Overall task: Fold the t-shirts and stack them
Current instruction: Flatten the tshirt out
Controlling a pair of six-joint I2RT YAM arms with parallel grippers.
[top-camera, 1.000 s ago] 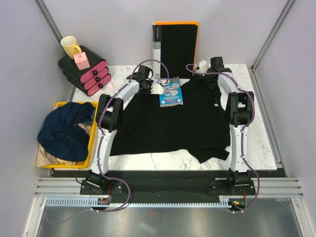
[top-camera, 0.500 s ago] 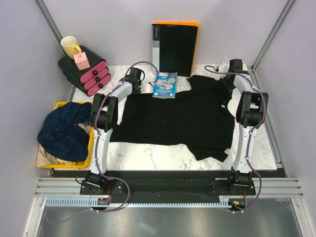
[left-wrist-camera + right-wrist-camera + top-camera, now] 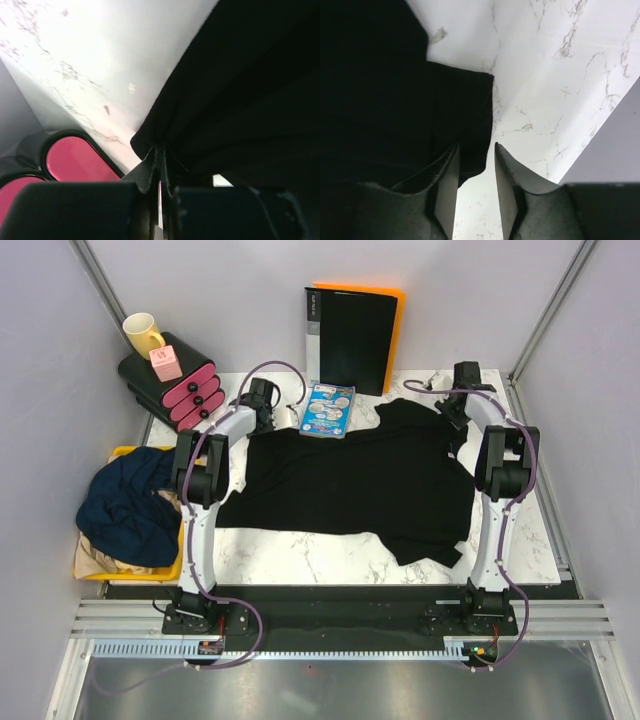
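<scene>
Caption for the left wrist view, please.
Left gripper pinching the black t-shirt edge over the marble table, pink drawer fronts beside.

Mostly buried: tan t-shirt (image 3: 93, 559) under navy t-shirt (image 3: 127, 506) (only edges show).

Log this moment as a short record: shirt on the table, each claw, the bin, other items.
shirt: black t-shirt spread out on the table, unfolded
left claw: shut on the shirt's far-left edge
right claw: open, cloth edge between the jaws
yellow bin: navy t-shirt heaped over tan t-shirt, left of the table
other: black binder upright at back; booklet at shirt's far edge
</scene>
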